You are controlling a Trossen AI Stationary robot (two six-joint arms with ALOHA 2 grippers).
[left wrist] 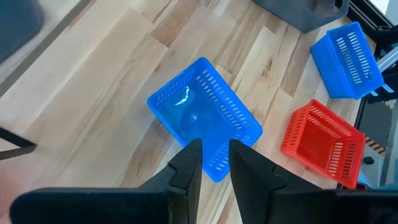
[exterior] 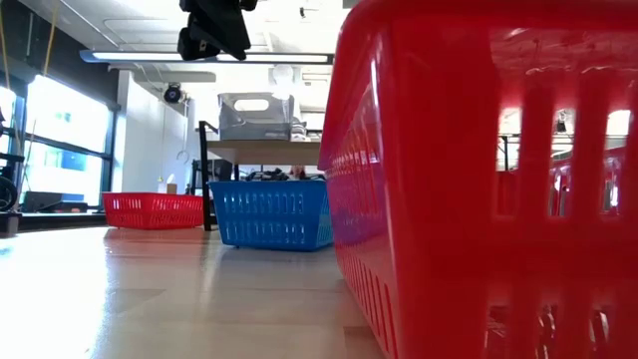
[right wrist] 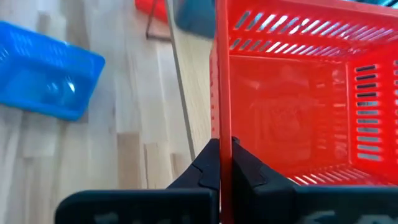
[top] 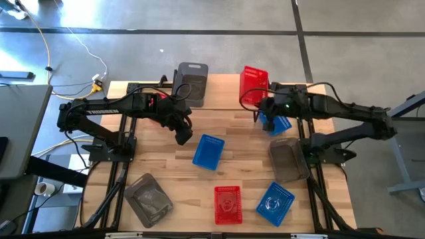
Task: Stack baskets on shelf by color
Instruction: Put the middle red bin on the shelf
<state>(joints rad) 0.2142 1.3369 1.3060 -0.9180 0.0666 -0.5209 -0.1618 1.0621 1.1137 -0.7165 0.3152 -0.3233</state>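
Right gripper pinched wall of red basket near table's far edge, by shelf. Left gripper, fingers narrowly parted, empty, hovered above blue basket mid-table. Best: keep red basket level, settle squarely onto shelf.

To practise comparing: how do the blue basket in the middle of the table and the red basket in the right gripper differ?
The blue basket lies free on the table; the red basket is pinched by its wall in the right gripper, over the shelf. The left gripper hovers above the blue one, not gripping. Both are slotted plastic.
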